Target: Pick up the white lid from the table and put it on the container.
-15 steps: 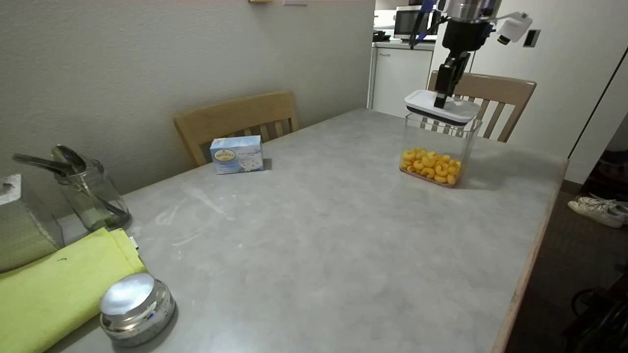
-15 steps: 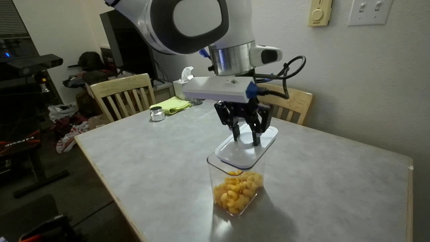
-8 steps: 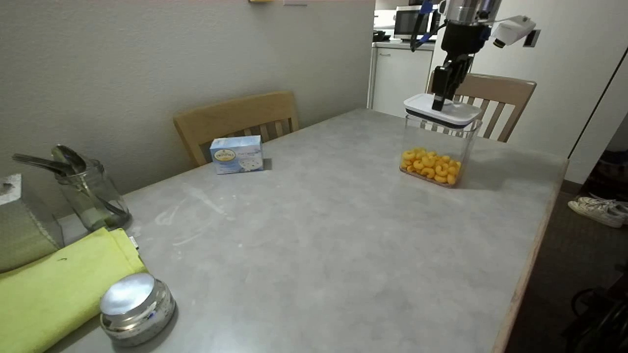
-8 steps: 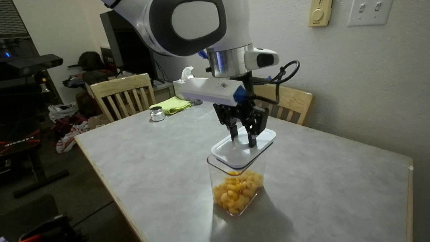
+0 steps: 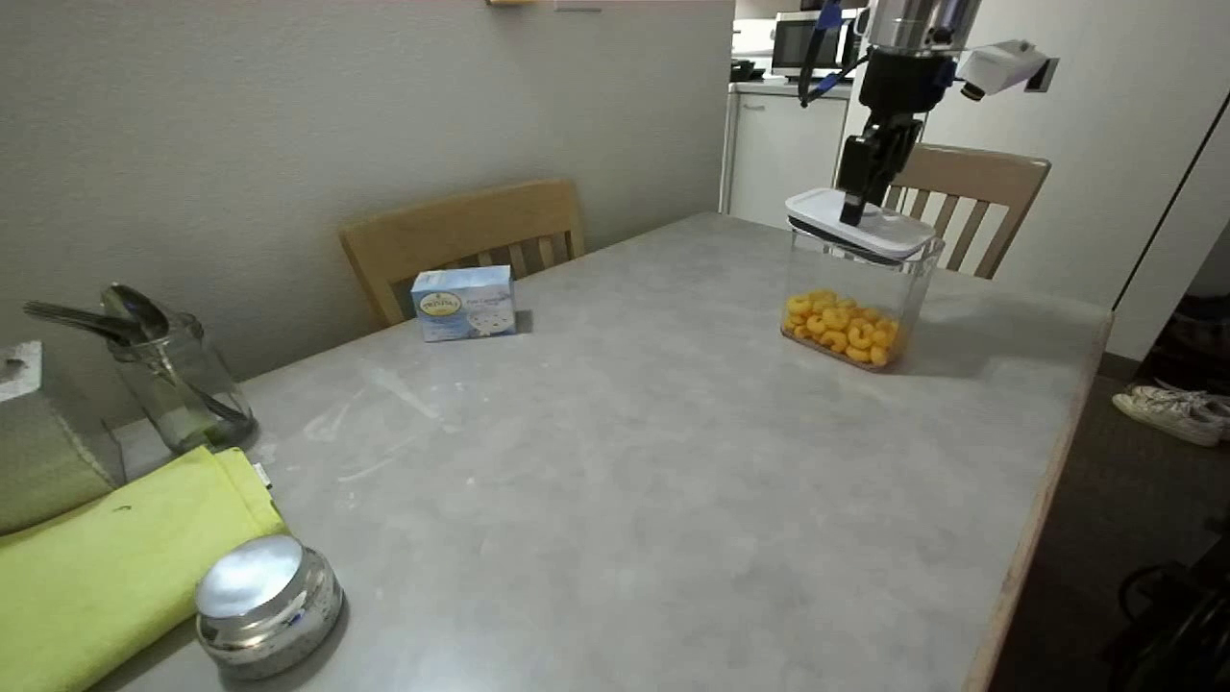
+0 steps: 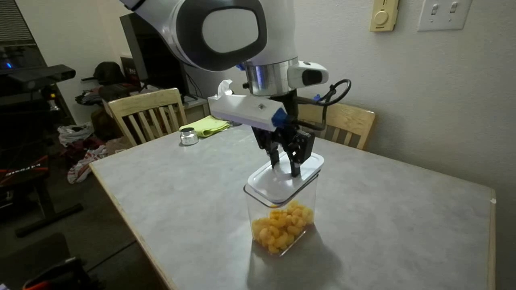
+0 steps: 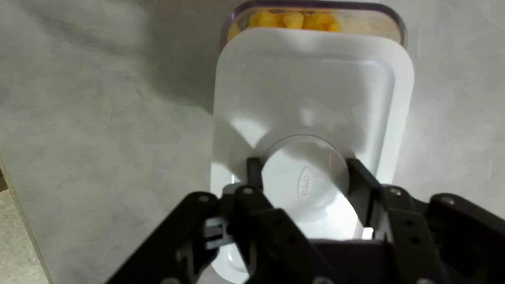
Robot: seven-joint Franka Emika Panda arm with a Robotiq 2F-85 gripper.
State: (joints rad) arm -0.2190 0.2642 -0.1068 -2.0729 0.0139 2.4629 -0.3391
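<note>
The white lid (image 5: 903, 236) is over the mouth of the clear container (image 5: 850, 279) in both exterior views; the lid (image 6: 268, 182) sits at the rim of the container (image 6: 258, 213). My gripper (image 5: 852, 213) points down with its fingers on either side of the lid's round middle knob, also in an exterior view (image 6: 285, 168). In the wrist view both fingertips (image 7: 303, 173) press against the knob of the lid (image 7: 300, 98). A strip of the container's opening (image 7: 311, 17) with yellow contents shows past the lid's far edge, so the lid is off-centre. The contact under the lid is hidden.
The grey table (image 5: 625, 481) carries a small white-blue box (image 5: 466, 304), a shiny metal jar (image 5: 269, 607), a yellow-green cloth (image 5: 125, 567) and a glass jar of cutlery (image 5: 187, 394). Wooden chairs (image 6: 147, 114) stand around it. The table's edge (image 5: 1043, 500) is beyond the container.
The gripper and lid have come down to the container's rim and moved sideways, leftward in both exterior views. The container has shifted slightly with them. The gripper has stayed closed on the lid's knob.
</note>
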